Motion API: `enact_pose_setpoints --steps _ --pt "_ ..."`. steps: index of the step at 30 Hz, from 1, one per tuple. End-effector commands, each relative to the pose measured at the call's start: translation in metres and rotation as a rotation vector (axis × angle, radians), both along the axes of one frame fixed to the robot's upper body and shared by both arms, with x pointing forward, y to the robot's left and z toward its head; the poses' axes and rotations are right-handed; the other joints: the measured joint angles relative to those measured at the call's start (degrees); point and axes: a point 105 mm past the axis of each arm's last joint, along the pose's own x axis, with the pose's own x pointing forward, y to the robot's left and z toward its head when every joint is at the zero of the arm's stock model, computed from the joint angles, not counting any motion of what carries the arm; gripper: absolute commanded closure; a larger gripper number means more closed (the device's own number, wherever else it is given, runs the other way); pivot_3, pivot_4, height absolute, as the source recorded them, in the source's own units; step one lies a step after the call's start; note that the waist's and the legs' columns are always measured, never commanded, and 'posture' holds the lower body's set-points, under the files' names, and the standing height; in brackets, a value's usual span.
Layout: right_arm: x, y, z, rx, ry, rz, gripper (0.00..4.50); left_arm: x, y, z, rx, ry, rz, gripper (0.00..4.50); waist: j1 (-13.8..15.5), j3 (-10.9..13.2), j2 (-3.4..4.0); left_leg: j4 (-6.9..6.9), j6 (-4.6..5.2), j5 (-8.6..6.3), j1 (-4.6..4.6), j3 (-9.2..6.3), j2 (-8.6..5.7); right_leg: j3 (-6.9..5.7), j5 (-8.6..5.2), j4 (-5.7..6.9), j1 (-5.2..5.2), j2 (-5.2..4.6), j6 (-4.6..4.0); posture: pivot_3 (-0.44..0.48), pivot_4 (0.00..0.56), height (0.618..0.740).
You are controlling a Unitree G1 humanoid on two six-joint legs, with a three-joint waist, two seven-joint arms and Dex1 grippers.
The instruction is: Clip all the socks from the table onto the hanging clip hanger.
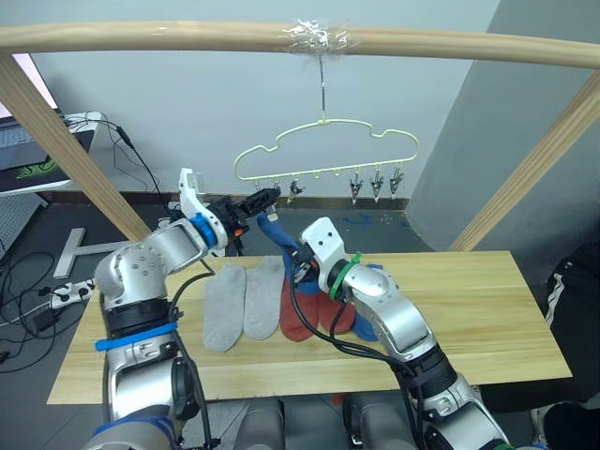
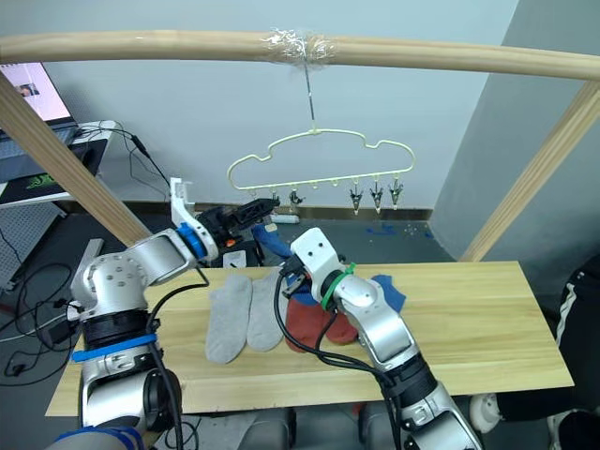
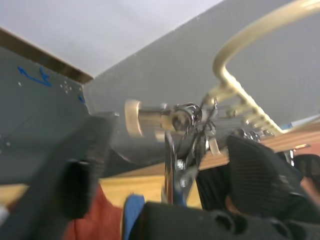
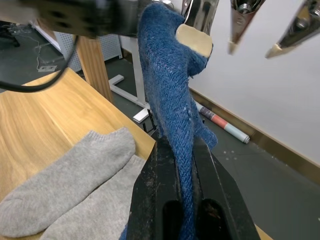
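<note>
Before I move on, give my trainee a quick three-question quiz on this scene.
1. True or false: the right pincer is shut on a blue sock.
2. How many grey socks lie on the table?
3. The left pincer is at the hanger's: A) hook B) clips C) neither.

Key: 1 true; 2 two; 3 B.

socks on table, clip hanger above, behind
</note>
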Motion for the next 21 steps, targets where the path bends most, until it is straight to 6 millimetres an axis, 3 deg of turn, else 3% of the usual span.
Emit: enact_pose_setpoints --steps 1,4,7,10,13,20,21 --pt "-0.001 0.009 0.015 0.059 -0.026 0.032 4.5 -0.016 0.012 0.022 -0.008 -0.06 -0.025 0.01 0.0 0.1 -0.03 0.0 0.0 0.0 0.0 -0.01 0.0 -0.01 0.0 0.0 0.0 0.0 0.0 0.196 0.186 0.74" --pt "-0.001 0.013 0.014 0.083 0.008 0.051 4.5 -0.029 0.02 0.023 0.032 -0.059 -0.053 0.01 0.2 0.1 -0.04 -0.01 -0.01 0.0 -0.03 0.0 -0.01 -0.01 0.0 -0.04 0.0 -0.01 0.0 0.2 0.184 0.74" --pt "-0.002 0.019 0.016 0.134 0.058 0.075 4.5 -0.036 0.033 0.007 0.148 -0.028 -0.013 0.01 0.2 0.1 -0.04 -0.01 -0.02 -0.01 -0.03 0.02 -0.02 0.01 0.0 -0.04 0.0 -0.05 0.0 0.224 0.179 0.74" --pt "-0.006 0.024 0.016 0.19 0.129 0.112 3.68 -0.032 0.045 -0.007 0.275 -0.054 0.07 0.0 0.8 0.1 -0.02 -0.02 -0.02 -0.01 0.0 -0.02 -0.01 -0.03 -0.01 -0.01 -0.01 -0.05 -0.02 0.225 0.173 0.74" --pt "-0.009 0.024 0.014 0.19 0.154 0.129 2.7 -0.033 0.044 -0.013 0.414 -0.137 0.074 0.0 1.7 0.1 -0.02 -0.02 -0.03 -0.01 -0.02 0.02 -0.01 -0.01 -0.01 -0.05 -0.03 -0.06 -0.05 0.224 0.172 0.74" --pt "-0.015 -0.002 -0.009 0.12 0.185 0.083 0.09 -0.038 0.034 -0.018 0.595 -0.309 0.032 0.0 2.4 0.1 -0.02 -0.03 -0.1 -0.05 -0.13 0.1 -0.07 -0.01 -0.12 -0.15 -0.08 -0.19 -0.22 0.201 0.164 0.74" --pt "-0.016 -0.008 -0.011 0.105 0.177 0.067 0.04 -0.038 0.029 -0.017 0.608 -0.338 0.022 0.0 2.4 0.1 -0.02 -0.03 -0.11 -0.06 -0.14 0.11 -0.07 -0.01 -0.14 -0.13 -0.11 -0.18 -0.25 0.201 0.164 0.74"
